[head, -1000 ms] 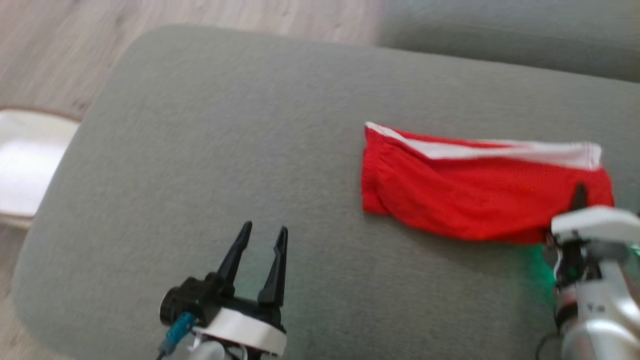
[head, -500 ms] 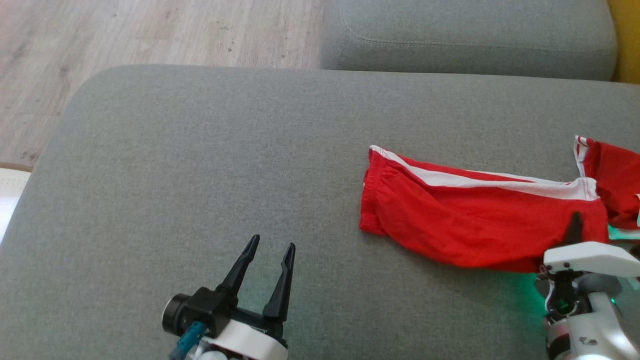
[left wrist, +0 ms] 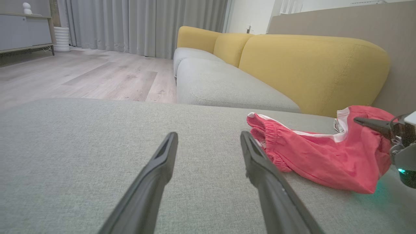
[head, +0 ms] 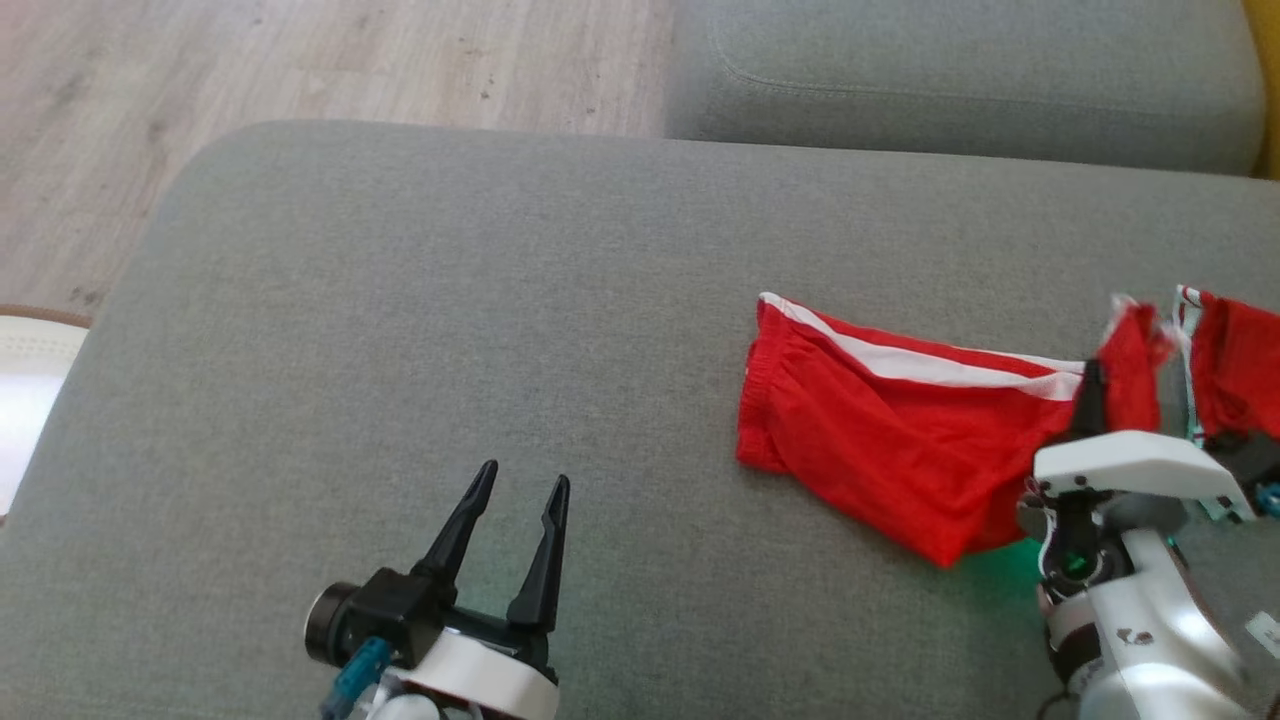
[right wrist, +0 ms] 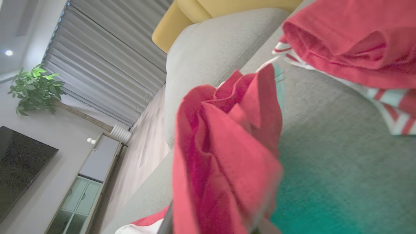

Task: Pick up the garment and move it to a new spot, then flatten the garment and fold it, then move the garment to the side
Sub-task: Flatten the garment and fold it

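Right end effector (head: pixel 1092 378) clamped on the right end of the red garment (head: pixel 880 430), holding that end bunched up off the grey sofa cushion (head: pixel 450 300); the rest lies on the cushion, right of centre; left end effector (head: pixel 525 473) has its fingers apart and empty, low over the near left; second red cloth (head: pixel 1235 365) at far right.

Light: soft, even daylight, bright, with no hard shadows on the grey cushion (head: pixel 400 300).
Glare: white object (head: pixel 25 400) at the head view's left edge blown out; small ceiling spot (right wrist: pixel 8 52) in the right wrist view.
Green cast: glow on the cushion at the near edge of the garment (head: pixel 900 440), by the right gripper (head: pixel 1090 390).
Blur: right wrist view — garment close to the lens, smeared and soft.
Colour: garment saturated red from the head, washed pink in the left wrist view.
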